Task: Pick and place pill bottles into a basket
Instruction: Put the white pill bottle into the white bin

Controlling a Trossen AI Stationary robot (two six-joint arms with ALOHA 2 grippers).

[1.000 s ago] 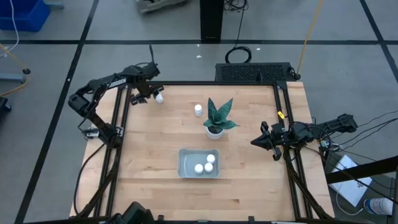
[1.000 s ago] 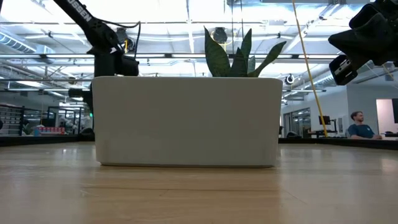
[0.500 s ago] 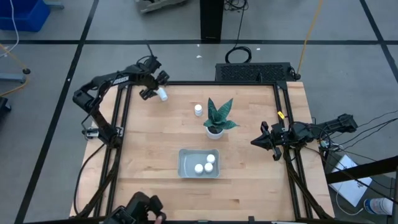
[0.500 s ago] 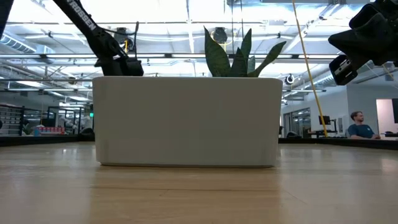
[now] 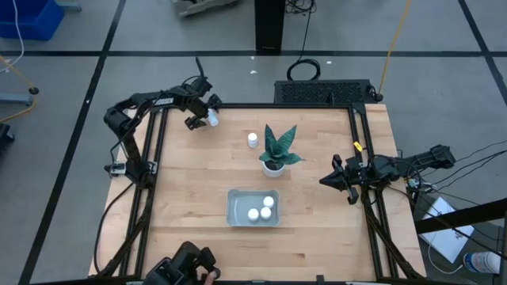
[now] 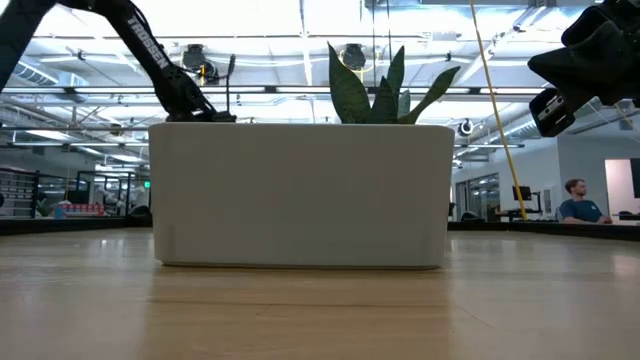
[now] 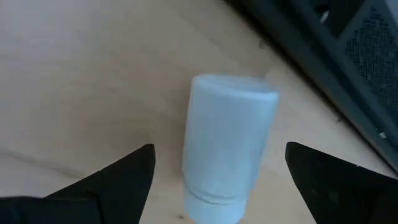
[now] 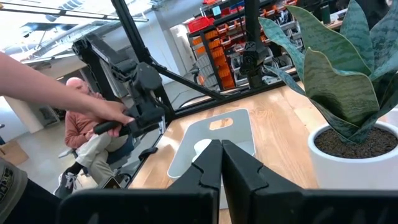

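A white pill bottle (image 5: 211, 119) lies at the table's far left; in the left wrist view (image 7: 227, 143) it lies on its side on the wood. My left gripper (image 5: 198, 117) is open, with its fingers on either side of that bottle and apart from it. A second bottle (image 5: 253, 140) stands on its base left of the potted plant (image 5: 275, 150). The grey-blue basket (image 5: 236, 207) holds three bottles (image 5: 261, 209). My right gripper (image 5: 325, 180) is shut and empty at the table's right side.
The plant stands between the far bottles and the basket. In the low view the basket's wall (image 6: 300, 195) fills the middle and hides the bottles. A person's arm (image 8: 62, 93) shows beyond the table in the right wrist view. A black mat (image 5: 325, 91) lies beyond the far edge.
My left gripper has gone toward the table's right edge and down, closing in on the far-left bottle until its fingers stand around it. My right arm has kept still.
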